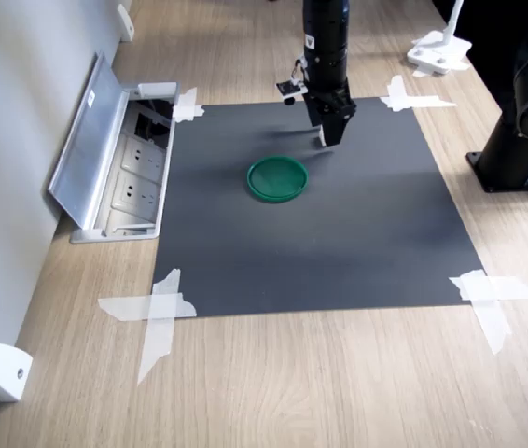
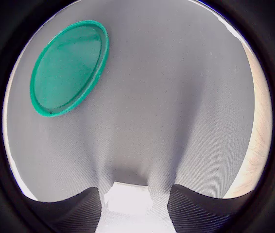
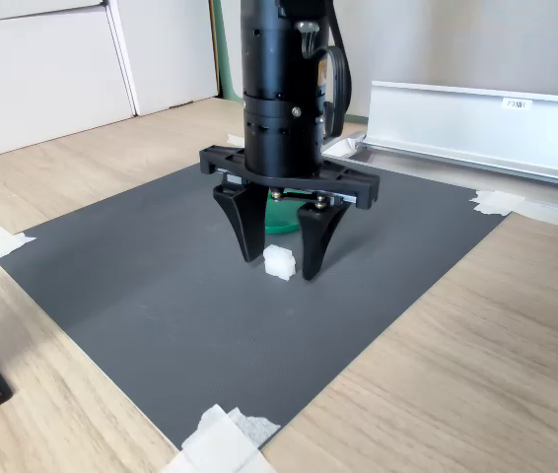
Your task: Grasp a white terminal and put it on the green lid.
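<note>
Black end effector (image 3: pixel 281 264) is standing released, jaws straddling the tiny white plastic block terminal (image 3: pixel 278 262); looking light, rigid, slippery; pinching its flat sides seems best.

White terminal (image 3: pixel 278 262), green lid (image 1: pixel 278 177), black ribbed hand (image 3: pixel 279 261), plain dark grey mat (image 1: pixel 339 243), white tape strips (image 1: pixel 157 313), light wood-grain counter (image 1: pixel 292 383)
</note>
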